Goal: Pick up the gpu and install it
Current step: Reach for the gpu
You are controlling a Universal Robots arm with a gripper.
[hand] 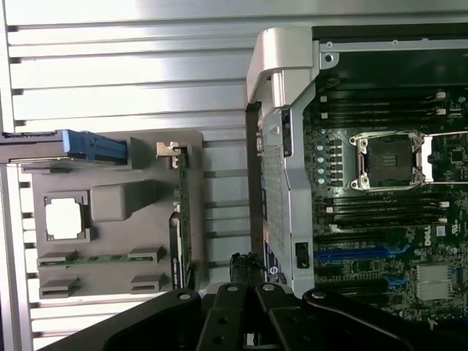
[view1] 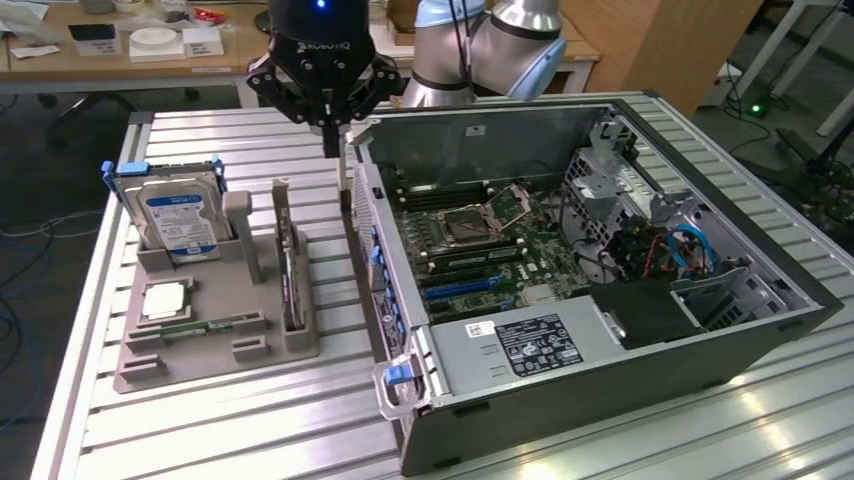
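The gpu (view1: 287,268) is a thin dark card standing on its long edge in a slot of the grey holder (view1: 200,350), with its pale bracket at the far end. From the wrist I see the gpu (hand: 183,219) edge-on, its bracket (hand: 170,150) at one end. My gripper (view1: 330,148) hangs above the table to the right of the card, over the gap between the holder and the open computer case (view1: 390,260). Its fingers are shut together with nothing between them. The gripper (hand: 246,265) sits beside the case's rear wall. The motherboard (view1: 487,245) lies exposed, with blue slots (view1: 461,285).
The holder (hand: 117,201) also carries a silver hard drive (view1: 176,220) with a blue label, a square processor chip (view1: 163,300) and a green memory stick (view1: 214,325). The case's rear wall stands tall beside the holder. A desk with clutter stands behind the slatted metal table (view1: 240,430).
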